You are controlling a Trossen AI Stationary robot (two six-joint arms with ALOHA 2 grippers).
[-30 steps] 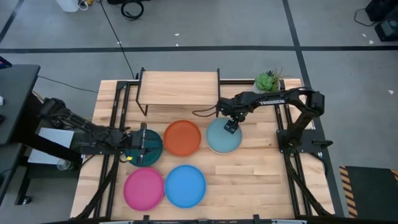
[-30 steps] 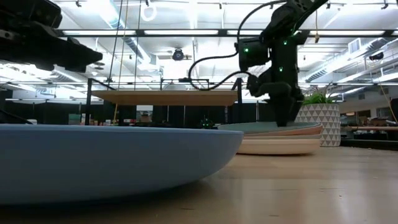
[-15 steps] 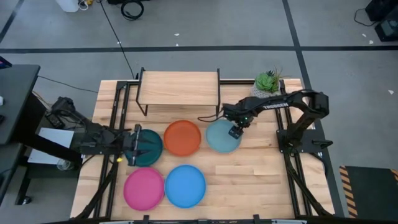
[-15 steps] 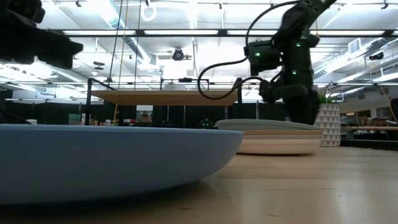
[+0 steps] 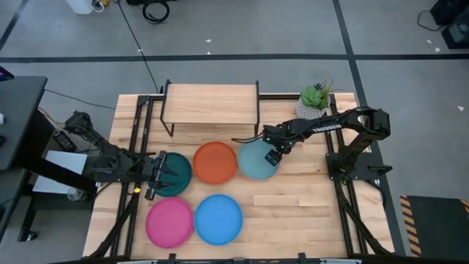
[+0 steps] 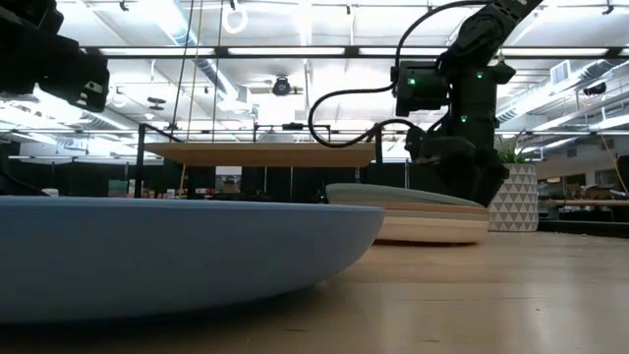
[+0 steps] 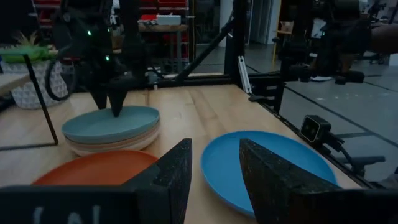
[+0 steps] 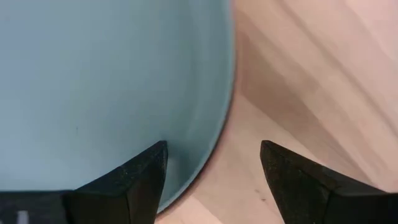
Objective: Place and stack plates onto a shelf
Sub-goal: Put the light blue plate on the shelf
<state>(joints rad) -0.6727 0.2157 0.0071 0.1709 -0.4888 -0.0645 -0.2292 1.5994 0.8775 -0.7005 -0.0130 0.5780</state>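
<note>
Notice first your right hand [image 5: 272,155]: its fingers [image 8: 134,180] stand apart, straddling the rim of the pale teal plate [image 5: 256,160], one over the plate and one over bare bench [image 5: 308,205]. That plate tops a small stack [image 6: 432,218] and sits shifted sideways on the plates beneath it. Your left hand [image 5: 155,176], also spread open and gripping nothing, hangs at the outer edge of the dark teal plate [image 5: 174,173] on the bench's left side. Between the two lies the orange plate [image 5: 215,162]; nearer the front edge lie the pink plate [image 5: 169,222] and the blue plate [image 5: 218,218], side by side. Behind the plates stands the shelf [image 5: 211,103], its board bare. A potted plant [image 5: 316,96] sits at the far right corner.
</note>
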